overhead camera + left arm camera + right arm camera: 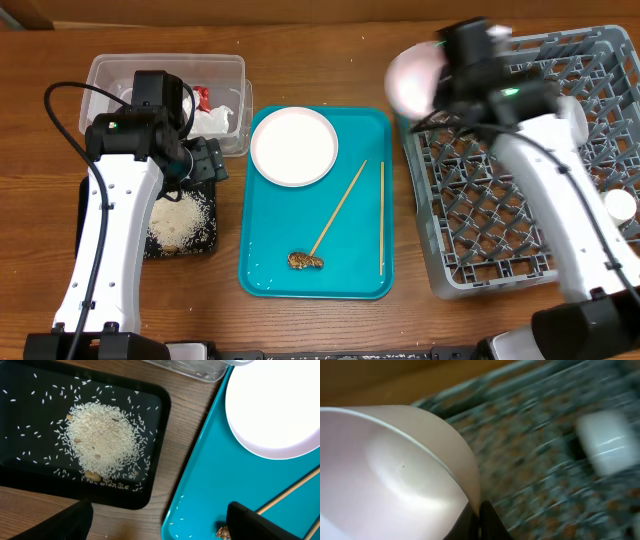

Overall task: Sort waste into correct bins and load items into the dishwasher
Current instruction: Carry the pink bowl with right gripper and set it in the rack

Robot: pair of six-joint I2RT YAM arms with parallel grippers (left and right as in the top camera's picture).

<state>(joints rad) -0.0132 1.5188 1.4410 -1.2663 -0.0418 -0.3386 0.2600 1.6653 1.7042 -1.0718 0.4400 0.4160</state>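
Bowl point(395, 475): pale and tilted, filling the right wrist view. It is pinched by its rim and hangs over the far left corner of the dish rack point(480, 220) (the view is blurred, so I cannot tell how high).
Right fingers point(479, 519): clenched on the bowl's rim.
Left fingers point(167, 522): spread wide and grasping nothing. They hover over the strip of worktop point(330, 50) between the black tray point(155, 410) and the teal tray point(270, 270).
Black tray: near left on the worktop. It holds a heap of rice point(102, 442), with loose grains scattered around the heap.
Clear tub point(110, 70): far left, just beyond the black tray. The crumpled napkin point(215, 118) and the red wrapper scrap point(200, 97) lie inside it.
Teal tray: in the middle. It carries the white plate point(293, 146) at its far end, two chopsticks point(340, 208) lying apart, and the brown lump point(305, 261) at the near end, touching one chopstick's tip. A few stray grains lie on its left side.
Dish rack: on the right. Two white cups sit at its right side. The pegs that show are otherwise bare (the arm hides part of them).
Done, as I judge it: the napkin, scrap and most of the rice are binned, and the cups are racked.
In hand: the bowl, on its way into the rack and not yet set down.
Left to do: the plate and chopsticks go into the rack. The lump and stray grains go into a bin (probably the black tray).
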